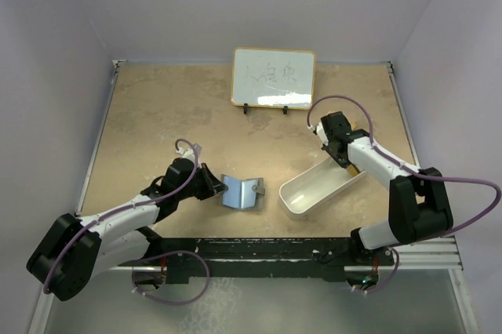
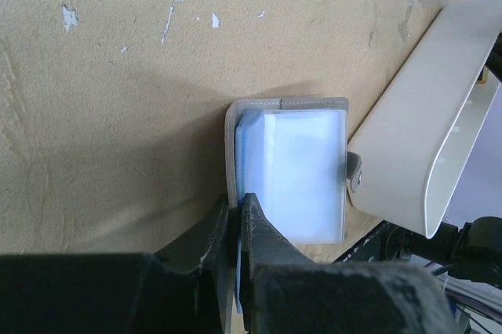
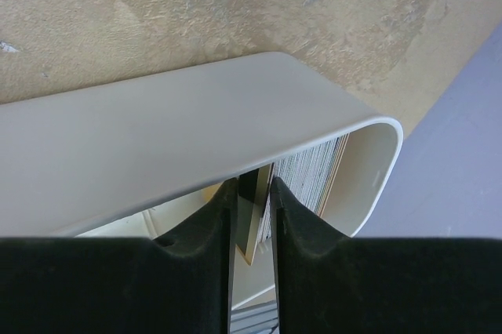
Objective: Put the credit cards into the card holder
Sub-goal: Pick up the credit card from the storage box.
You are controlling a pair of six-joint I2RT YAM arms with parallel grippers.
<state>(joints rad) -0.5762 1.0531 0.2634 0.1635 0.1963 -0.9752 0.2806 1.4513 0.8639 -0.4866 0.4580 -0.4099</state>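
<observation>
Your left claw (image 2: 239, 202) clamps the card holder (image 2: 302, 169) open for loading. Your right claw (image 3: 253, 186) straddles the orange-gold card (image 3: 251, 232) inside the white tray (image 3: 196, 122), but I cannot tell if it grips.

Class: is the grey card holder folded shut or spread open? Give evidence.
Spread open: the card holder shows two flaps angled apart from above, its inside face exposed.

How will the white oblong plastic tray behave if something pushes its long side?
The white oblong plastic tray looks thin-walled, so it is probably light and easy to slide. Being low and wide, it seems unlikely to tip. Its smooth rounded rim may be slippery to pinch.
</observation>
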